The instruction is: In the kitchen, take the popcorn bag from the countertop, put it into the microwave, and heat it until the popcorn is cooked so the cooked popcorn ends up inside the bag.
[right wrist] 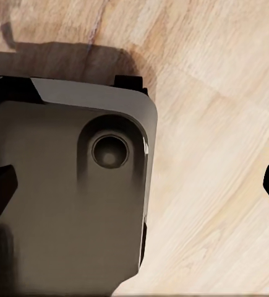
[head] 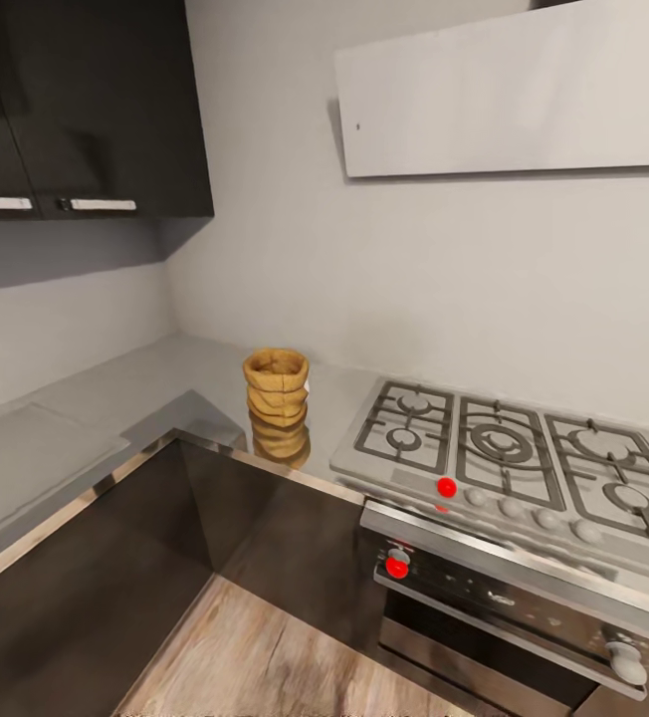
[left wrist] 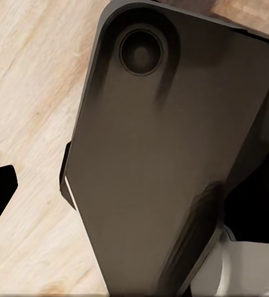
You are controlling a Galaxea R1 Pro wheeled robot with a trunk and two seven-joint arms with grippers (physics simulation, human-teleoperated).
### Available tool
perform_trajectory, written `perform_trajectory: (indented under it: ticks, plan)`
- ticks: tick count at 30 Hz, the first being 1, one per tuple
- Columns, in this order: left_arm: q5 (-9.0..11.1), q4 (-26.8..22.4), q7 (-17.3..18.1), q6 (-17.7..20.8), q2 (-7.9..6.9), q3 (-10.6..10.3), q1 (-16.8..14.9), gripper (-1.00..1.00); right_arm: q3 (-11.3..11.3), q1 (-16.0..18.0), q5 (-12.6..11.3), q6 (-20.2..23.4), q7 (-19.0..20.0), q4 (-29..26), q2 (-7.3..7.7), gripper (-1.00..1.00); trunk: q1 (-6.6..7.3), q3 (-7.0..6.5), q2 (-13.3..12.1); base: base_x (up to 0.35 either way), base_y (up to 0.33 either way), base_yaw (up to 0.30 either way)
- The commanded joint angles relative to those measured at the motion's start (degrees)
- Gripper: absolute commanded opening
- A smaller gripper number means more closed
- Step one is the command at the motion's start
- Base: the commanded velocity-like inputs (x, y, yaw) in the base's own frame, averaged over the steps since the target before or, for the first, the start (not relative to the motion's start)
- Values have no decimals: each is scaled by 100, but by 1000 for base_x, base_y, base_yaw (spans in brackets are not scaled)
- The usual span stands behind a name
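Fingers of both arms are hard to read: each wrist view looks down past a dark robot body panel to the wood plank floor (right wrist: pixel 221 154), with only black slivers at the picture edges that may be fingertips, so I cannot tell whether either pair is spread or pressed together, and neither seems to carry anything. From the head view the popcorn bag (head: pixel 277 401) stands upright on the steel bench (head: pixel 115 398), near its shiny front edge at about eleven o'clock from the robot, just beside the gas hob (head: pixel 524 448) at one o'clock and apart from it. The step in hand looks like the approach to the bag. To do it well, I judge the base should square up to the bench corner, then one arm should rise clear of the edge and come at the bag from the side, closing gently on its wrinkled wall below the rolled rim so it stays upright. No brand, label or readable writing shows; the oven (head: pixel 504 597) below the hob bears only a tiny illegible mark.
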State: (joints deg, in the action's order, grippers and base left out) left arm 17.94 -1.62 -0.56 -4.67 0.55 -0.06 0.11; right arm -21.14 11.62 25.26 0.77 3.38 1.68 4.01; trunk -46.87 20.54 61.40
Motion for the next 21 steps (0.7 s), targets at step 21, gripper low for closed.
perform_trajectory:
  ticks: [21]
  plan:
    - [25,-5,-6,-8,6,-3,1,100,-48,7,48,2,-16,8,3,100,154,70,-279,0,0,0]
